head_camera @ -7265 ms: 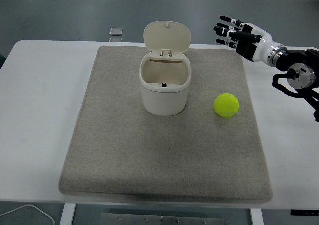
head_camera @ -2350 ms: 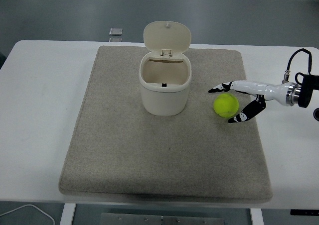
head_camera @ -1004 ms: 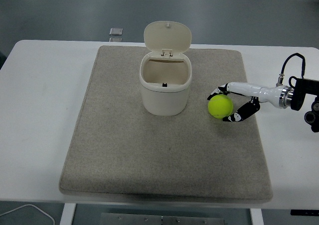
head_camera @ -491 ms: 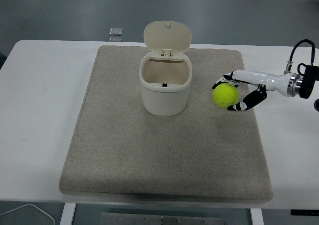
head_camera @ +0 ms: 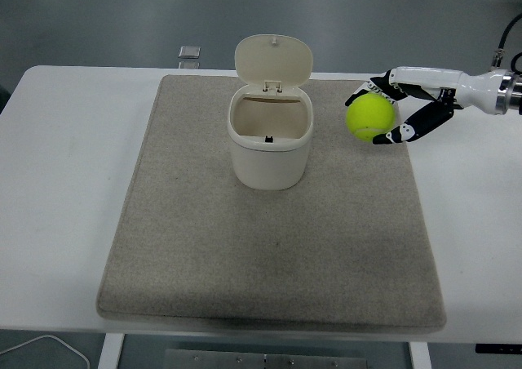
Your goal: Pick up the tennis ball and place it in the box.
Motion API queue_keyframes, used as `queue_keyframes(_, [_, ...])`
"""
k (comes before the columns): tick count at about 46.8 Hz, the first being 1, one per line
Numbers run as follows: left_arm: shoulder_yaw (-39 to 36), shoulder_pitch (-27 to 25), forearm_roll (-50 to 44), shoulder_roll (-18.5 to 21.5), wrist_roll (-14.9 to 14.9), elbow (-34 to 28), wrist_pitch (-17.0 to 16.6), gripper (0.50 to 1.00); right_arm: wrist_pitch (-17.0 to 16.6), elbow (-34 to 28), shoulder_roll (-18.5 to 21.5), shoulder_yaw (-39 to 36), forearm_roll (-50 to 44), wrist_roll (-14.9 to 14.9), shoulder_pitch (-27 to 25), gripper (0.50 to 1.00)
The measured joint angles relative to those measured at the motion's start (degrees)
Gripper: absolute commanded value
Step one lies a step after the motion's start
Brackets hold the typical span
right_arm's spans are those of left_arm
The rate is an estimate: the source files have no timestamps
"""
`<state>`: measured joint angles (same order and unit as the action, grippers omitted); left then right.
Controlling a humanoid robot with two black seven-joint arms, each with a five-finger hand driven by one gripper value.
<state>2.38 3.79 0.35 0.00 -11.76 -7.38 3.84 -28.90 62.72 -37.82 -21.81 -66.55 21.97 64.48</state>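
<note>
A yellow-green tennis ball (head_camera: 369, 114) is held in my right hand (head_camera: 390, 109), lifted above the grey mat (head_camera: 269, 246), to the right of the box. The fingers curl around the ball from above and below. The box (head_camera: 270, 138) is a cream bin with its hinged lid (head_camera: 273, 60) standing open at the back; its inside looks empty. The ball is at about the height of the box's rim in the picture, a short way right of it. My left arm does not show.
The mat lies on a white table (head_camera: 65, 165). A small light-grey metal object (head_camera: 189, 52) sits at the table's far edge behind the mat. A white cable (head_camera: 49, 346) shows below the table's near left corner.
My right hand closed on the ball on the mat and has lifted it up and back, away from the mat's surface. The box has not moved.
</note>
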Motion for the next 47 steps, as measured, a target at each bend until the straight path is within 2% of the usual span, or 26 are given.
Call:
queue_keyframes(15, [0.0, 0.0, 0.0, 0.0, 0.0, 0.0, -0.05, 0.992, -0.08, 0.67, 4.21, 0.0, 0.27, -0.22, 3.94, 0.5])
queue_keyframes(30, [0.0, -0.01, 0.0, 0.0, 0.0, 0.0, -0.01, 0.992, 0.18, 1.24, 8.57, 0.0, 1.25, -0.3, 5.54, 0.5])
queue_keyframes(37, [0.0, -0.03, 0.0, 0.0, 0.01, 0.0, -0.01, 0.992, 1.89, 1.28, 10.37, 0.0, 1.2, -0.72, 5.66, 0.5])
queue_keyframes(47, [0.0, -0.01, 0.0, 0.0, 0.02, 0.0, 0.0, 0.992, 5.64, 1.13, 13.6, 0.06, 0.54, -4.34, 5.74, 0.5])
